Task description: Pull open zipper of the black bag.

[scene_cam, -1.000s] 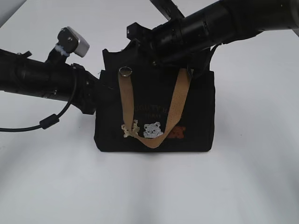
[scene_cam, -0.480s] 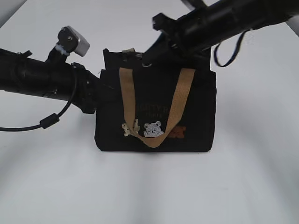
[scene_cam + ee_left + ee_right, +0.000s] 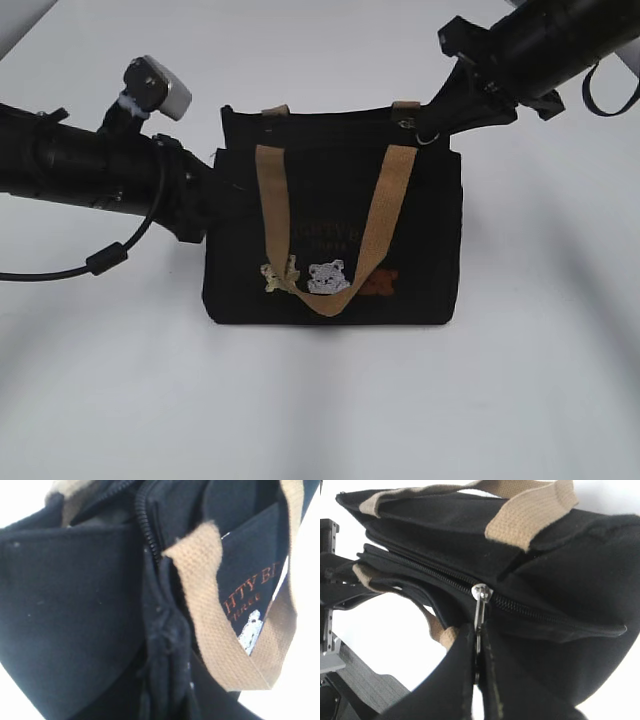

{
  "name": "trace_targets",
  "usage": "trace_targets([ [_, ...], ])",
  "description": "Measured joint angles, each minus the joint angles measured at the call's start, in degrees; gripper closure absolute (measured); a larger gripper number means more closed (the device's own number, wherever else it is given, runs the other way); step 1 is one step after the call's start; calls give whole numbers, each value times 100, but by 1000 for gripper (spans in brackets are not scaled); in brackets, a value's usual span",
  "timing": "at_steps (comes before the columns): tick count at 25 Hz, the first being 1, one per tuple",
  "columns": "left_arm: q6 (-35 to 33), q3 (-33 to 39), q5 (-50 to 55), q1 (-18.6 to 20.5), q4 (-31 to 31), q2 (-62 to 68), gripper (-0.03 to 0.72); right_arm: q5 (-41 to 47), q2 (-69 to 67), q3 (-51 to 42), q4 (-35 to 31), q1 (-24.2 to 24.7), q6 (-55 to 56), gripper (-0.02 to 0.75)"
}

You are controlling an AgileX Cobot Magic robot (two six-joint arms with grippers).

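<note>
Bag (image 3: 330, 240), black, is standing on the white table (image 3: 320, 400). The left gripper (image 3: 205, 195) is pinching its left edge (bracing it); the right gripper (image 3: 479, 652) is clamping the zipper (image 3: 481, 593) pull near the bag's right end, after drawing it there.

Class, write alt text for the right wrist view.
The right end effector is shut on the silver pull of the zipper, which runs along the top of the black bag. Tan handles lie above.
</note>
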State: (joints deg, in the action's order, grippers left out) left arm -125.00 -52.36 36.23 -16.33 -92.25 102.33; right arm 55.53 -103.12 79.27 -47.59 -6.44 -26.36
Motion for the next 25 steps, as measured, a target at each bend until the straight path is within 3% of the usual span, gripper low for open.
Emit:
trace_targets([
  [3,457,0,-49,0,8,0,594,170,70,0,101,-32,30,684],
  [6,1890,0,-89,0,532,-63,435,522,258,0,393,-31,107,510],
  [9,3695,0,-61,0,1668,-296,305,954,570,0,868,-31,385,372],
  [12,5947,0,-35,0,2950,-613,321,1277,948,-37,1556,-38,929,347],
  [15,7668,31,251,0,4325,-1018,384,1315,1580,-476,2467,-57,1445,356],
  [19,9168,459,347,0,5561,-2116,407,1334,2995,-1785,3429,-57,1704,369],
  [25,11318,1347,774,0,7249,-4706,413,986,5811,-3859,3681,-57,1596,370],
])
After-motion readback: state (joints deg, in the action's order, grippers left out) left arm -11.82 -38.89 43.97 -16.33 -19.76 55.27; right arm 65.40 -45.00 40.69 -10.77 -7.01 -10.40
